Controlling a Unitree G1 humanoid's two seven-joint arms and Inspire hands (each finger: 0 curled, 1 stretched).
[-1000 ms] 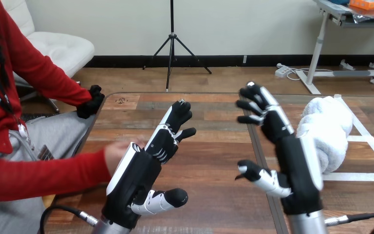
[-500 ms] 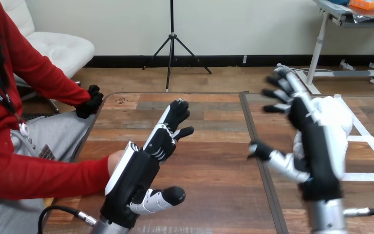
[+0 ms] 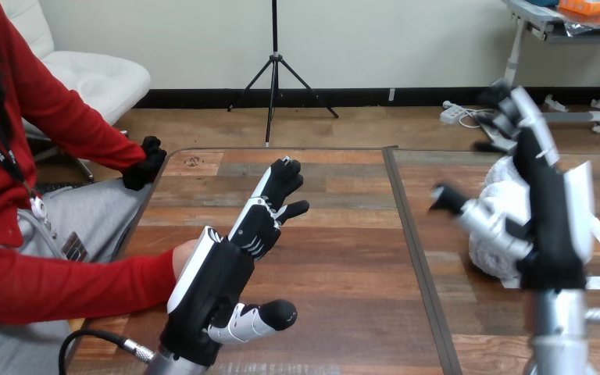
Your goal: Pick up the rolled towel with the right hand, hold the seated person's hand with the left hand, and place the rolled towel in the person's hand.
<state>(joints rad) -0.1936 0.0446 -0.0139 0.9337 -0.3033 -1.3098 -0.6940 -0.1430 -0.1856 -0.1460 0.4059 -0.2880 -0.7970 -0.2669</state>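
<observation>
Resting on wooden table (image 3: pixel 344 258): rolled towel (image 3: pixel 488 259) | right hand (image 3: pixel 553 226) splayed, contact unclear

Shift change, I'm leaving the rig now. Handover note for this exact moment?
Left robot hand: open, fingers straight, above the table. The person's hand lies just behind it, and no grip shows.
Right robot hand: open, fingers spread, raised in front of the rolled towel, not holding it.
Towel: lying on the table at the right.
Done: nothing yet.
Left: grasp the towel, hold the person's hand, place the towel in it.
</observation>
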